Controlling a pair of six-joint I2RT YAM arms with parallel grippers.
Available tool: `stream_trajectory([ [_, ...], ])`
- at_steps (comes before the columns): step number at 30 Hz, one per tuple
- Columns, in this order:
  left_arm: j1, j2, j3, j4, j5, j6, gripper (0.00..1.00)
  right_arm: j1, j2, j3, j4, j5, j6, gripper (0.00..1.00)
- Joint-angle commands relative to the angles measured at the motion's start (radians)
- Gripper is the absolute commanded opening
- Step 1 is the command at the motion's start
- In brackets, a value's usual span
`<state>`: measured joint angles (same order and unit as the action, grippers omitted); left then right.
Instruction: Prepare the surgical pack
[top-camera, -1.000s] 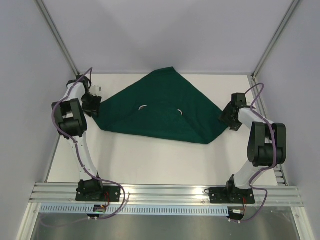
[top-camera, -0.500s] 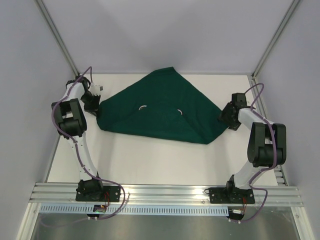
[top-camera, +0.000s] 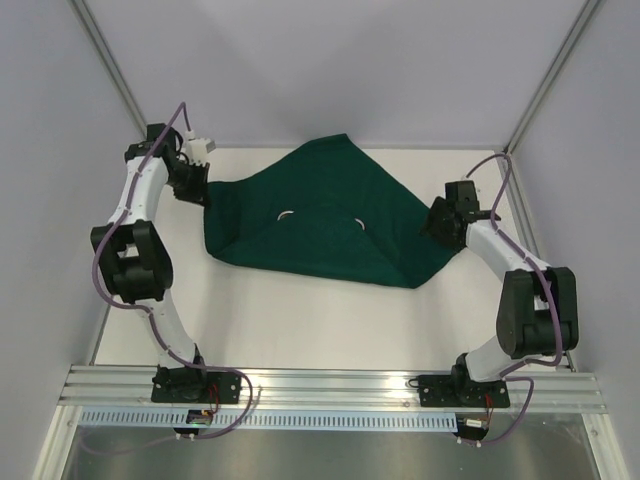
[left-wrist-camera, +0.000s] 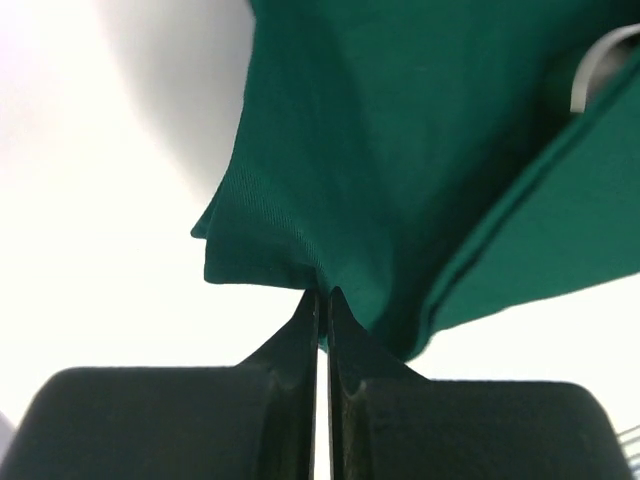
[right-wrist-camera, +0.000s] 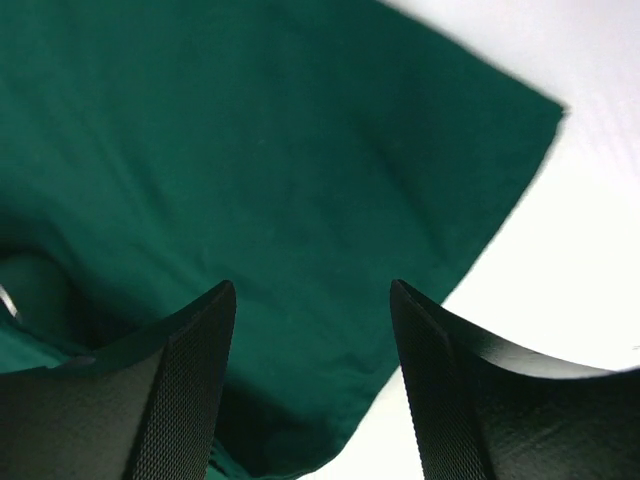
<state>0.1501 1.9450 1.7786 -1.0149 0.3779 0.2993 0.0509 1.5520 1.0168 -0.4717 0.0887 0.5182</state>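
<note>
The surgical pack's dark green cloth (top-camera: 320, 215) lies spread on the white table, with two small shiny arcs (top-camera: 285, 213) showing through slits near its middle. My left gripper (top-camera: 200, 190) is shut on the cloth's left corner and holds it raised off the table. In the left wrist view the fingertips (left-wrist-camera: 322, 293) pinch a fold of the cloth (left-wrist-camera: 400, 150), and a pale curved rim (left-wrist-camera: 600, 65) shows at the upper right. My right gripper (top-camera: 437, 222) hovers open over the right corner. The right wrist view shows cloth (right-wrist-camera: 250, 150) below its spread fingers (right-wrist-camera: 310, 290), with nothing between them.
Grey enclosure walls with slanted metal posts (top-camera: 115, 80) close in the table on the left, back and right. An aluminium rail (top-camera: 330, 385) carrying both arm bases runs along the near edge. Bare white table (top-camera: 320, 320) lies between cloth and rail.
My left gripper closed on the cloth's left corner, then rose and drew it to the right. My right gripper moved up and left over the right corner, staying open.
</note>
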Motion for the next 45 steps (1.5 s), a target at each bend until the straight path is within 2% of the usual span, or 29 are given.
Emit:
stream_trajectory([
  [1, -0.072, -0.053, 0.033, -0.036, 0.062, 0.02, 0.0, 0.072, -0.02, 0.045, -0.015, -0.01, -0.021, 0.65],
  [8, -0.234, -0.078, 0.13, -0.094, 0.082, 0.015, 0.0, 0.19, 0.075, 0.088, 0.001, -0.04, -0.01, 0.63],
  [14, -0.392, -0.032, 0.222, -0.116, 0.111, -0.008, 0.0, 0.214, 0.223, 0.154, 0.01, -0.125, -0.021, 0.6],
  [19, -0.472, 0.009, 0.298, -0.071, 0.17, -0.083, 0.0, 0.242, 0.296, 0.193, 0.028, -0.153, -0.037, 0.57],
  [28, -0.613, 0.115, 0.308, 0.067, 0.242, -0.181, 0.0, 0.291, 0.375, 0.282, 0.025, -0.194, -0.049, 0.56],
  [41, -0.715, 0.336, 0.315, 0.182, 0.277, -0.22, 0.0, 0.291, 0.369, 0.307, 0.01, -0.208, -0.061, 0.56],
  [45, -0.715, 0.373, 0.314, 0.209, 0.251, -0.223, 0.09, 0.291, 0.34, 0.33, -0.024, -0.176, -0.067, 0.61],
])
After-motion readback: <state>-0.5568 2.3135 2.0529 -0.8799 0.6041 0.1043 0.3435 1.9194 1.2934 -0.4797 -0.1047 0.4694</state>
